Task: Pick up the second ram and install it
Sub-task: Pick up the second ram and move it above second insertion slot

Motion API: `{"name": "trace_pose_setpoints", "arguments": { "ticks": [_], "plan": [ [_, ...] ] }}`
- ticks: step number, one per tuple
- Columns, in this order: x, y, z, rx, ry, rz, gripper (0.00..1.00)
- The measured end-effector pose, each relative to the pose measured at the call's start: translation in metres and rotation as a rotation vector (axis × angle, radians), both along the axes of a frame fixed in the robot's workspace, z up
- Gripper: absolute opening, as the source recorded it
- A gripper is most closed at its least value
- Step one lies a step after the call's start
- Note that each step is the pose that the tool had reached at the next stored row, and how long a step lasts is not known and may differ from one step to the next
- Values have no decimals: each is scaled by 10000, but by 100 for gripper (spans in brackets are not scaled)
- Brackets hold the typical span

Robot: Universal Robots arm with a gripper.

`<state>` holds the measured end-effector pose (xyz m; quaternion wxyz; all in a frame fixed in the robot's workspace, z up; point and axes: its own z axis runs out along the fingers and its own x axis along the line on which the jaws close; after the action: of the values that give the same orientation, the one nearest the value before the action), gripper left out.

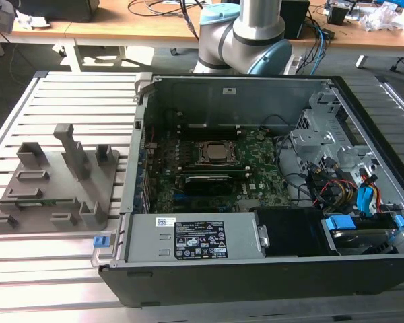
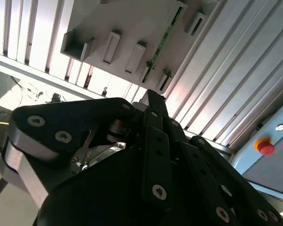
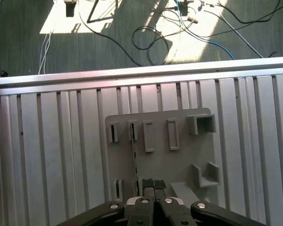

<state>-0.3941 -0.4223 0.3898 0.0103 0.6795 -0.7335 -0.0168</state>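
Near second ram (image 3: 134,162), end effector (image 3: 153,184).

Slatted aluminium table (image 1: 27,269) is filling the foreground, long grooves running across it. Wooden desk (image 1: 121,23) is standing behind it in the exterior view, its white leg (image 1: 74,57) going down to the floor, clutter and wires lying on top. Grey carpet floor (image 3: 85,52) is showing past the table edge in the first wrist view. Hard sunlight is falling on it in bright patches (image 3: 66,19), with black and blue cables (image 3: 151,40) trailing loose across them. Sun is also hitting the slats in the second wrist view, glaring white. Light-blue box with a red button (image 2: 266,147) is sitting past the slats there.
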Motion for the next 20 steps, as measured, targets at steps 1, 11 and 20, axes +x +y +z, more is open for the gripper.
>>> {"name": "trace_pose_setpoints", "arguments": {
  "ticks": [1, 11, 20],
  "plan": [
    [0, 0, 0, 0, 0, 4, 11],
    [42, -1, -14, -3, 0, 31, 30],
    [179, -1, -179, -5, 1, 36, 30]
  ]
}}
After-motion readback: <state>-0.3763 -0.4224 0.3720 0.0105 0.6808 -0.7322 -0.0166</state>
